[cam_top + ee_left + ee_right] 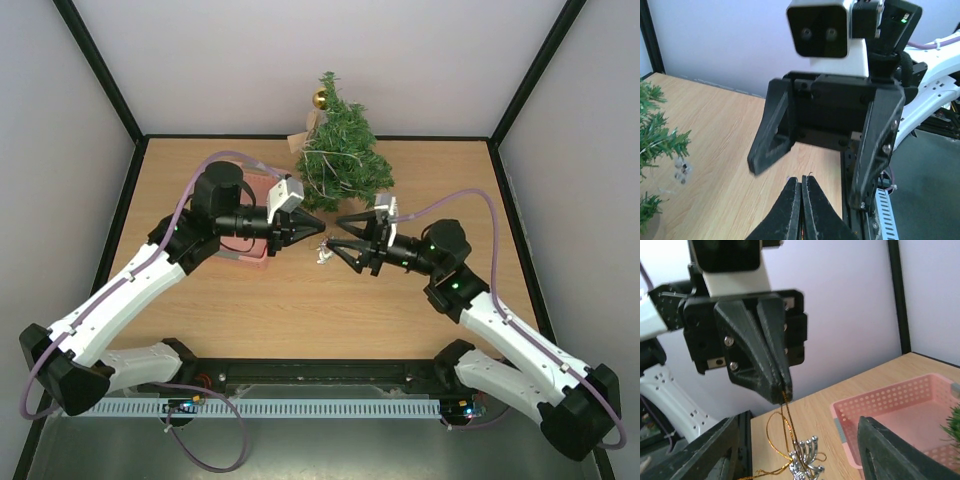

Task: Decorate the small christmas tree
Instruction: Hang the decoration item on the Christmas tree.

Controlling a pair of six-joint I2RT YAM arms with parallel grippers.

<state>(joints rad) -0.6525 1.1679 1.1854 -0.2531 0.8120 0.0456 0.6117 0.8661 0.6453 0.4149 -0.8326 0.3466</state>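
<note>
Pale walls enclose a wooden counter (300, 305), and the small christmas tree (342, 155) stands upright at its far edge in the middle, a gold bauble (320, 98) near its top. Just in front of the tree the left gripper (316, 231) is clenched on a gold cord (785, 425), from which a silver ornament (805, 466) hangs above the wood, with a pink basket (900, 405) beside it. Facing it tip to tip, the right gripper (338, 232) is released, its jaws spread wide and holding nothing.
</note>
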